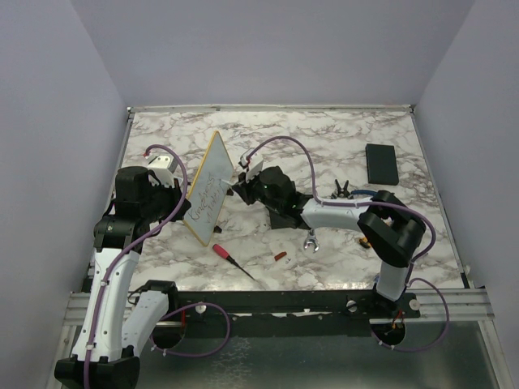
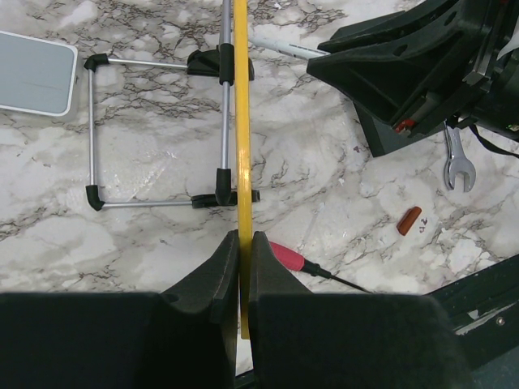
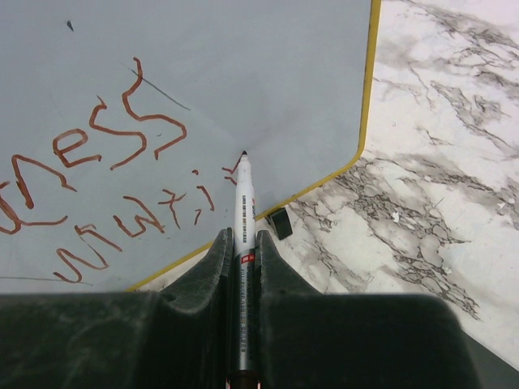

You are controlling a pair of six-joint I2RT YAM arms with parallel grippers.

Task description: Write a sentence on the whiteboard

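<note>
Left gripper (image 2: 244,241) is clamping the yellow edge of the whiteboard (image 1: 209,182), holding it tilted up over left-centre of table (image 1: 324,138). Sentence (image 3: 97,178) is showing as two reddish handwritten lines. Right gripper (image 3: 243,247) is pinching marker (image 3: 243,203), tip at board face.

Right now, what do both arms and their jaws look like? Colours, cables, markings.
Matching pair: left arm and right arm have white link tubes, bulky black joint housings and black bases. A purple cable loops along each. Jaws are matte black, wedge-shaped, flat inner faces. No markings legible.
</note>
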